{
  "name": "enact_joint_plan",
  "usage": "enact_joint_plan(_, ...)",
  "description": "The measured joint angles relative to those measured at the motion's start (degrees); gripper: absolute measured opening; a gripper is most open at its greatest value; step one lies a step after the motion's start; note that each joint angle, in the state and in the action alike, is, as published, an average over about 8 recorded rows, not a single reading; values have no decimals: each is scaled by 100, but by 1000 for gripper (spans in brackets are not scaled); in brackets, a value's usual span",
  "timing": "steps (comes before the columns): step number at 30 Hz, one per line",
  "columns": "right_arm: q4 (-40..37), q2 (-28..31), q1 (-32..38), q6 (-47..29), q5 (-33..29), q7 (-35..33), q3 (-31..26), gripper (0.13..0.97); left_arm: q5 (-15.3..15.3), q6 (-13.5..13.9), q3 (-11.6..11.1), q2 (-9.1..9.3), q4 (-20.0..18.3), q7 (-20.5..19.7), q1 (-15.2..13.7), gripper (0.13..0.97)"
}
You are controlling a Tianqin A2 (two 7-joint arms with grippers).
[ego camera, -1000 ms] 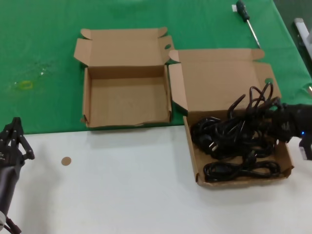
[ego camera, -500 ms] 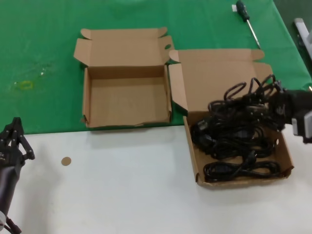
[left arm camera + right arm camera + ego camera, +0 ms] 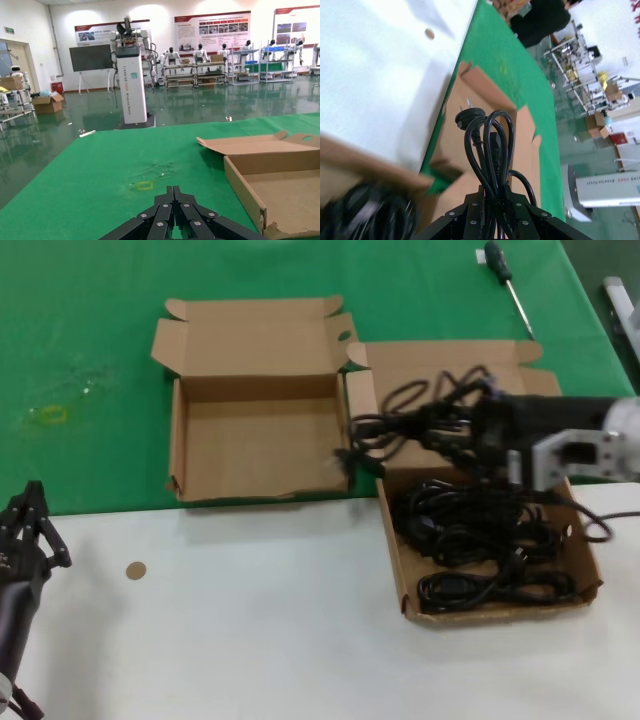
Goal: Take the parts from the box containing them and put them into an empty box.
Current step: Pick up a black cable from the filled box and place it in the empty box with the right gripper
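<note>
A green cloth [image 3: 90, 340] is spread over the far part of the work surface, and a white table surface [image 3: 250, 640] is seen nearer the robot. Two open cardboard boxes are set side by side across the edge between them. The empty box [image 3: 260, 445], with its short lid panel, is placed on the left, and nothing is seen inside it. The box containing the parts [image 3: 400, 560], with its taller lid panel, is placed just to the right of it, the two side flaps almost touching. Several bundled black power cords [image 3: 480, 530] are left lying in its tray.

The right gripper [image 3: 478, 435] is held above the lid panel of the right-hand box, reaching in from the right edge. Its jaws are clamped on one cord bundle [image 3: 400, 425], which is lifted clear of the tray, its loops and plug trailing leftward to the flap between the two boxes. In the right wrist view the looped cord [image 3: 487, 145] is seen gripped between the fingers.

The left gripper [image 3: 30, 530] is parked at the near left over the white surface, its jaws drawn together.

A screwdriver [image 3: 505, 280] is laid on the cloth at the far right. A small round brown disc [image 3: 135, 570] is seen on the white surface.
</note>
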Motion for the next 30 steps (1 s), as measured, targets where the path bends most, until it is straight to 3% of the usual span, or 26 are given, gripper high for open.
enact_joint_plan(17, -530, -1327, 782, 498, -818, 630, -797, 211, 0, 0, 0, 0, 0, 0, 0, 152)
enact_joint_plan(30, -1414, -2058, 1007, 900, -970, 362, -1060, 211, 0, 0, 0, 0, 0, 0, 0, 152)
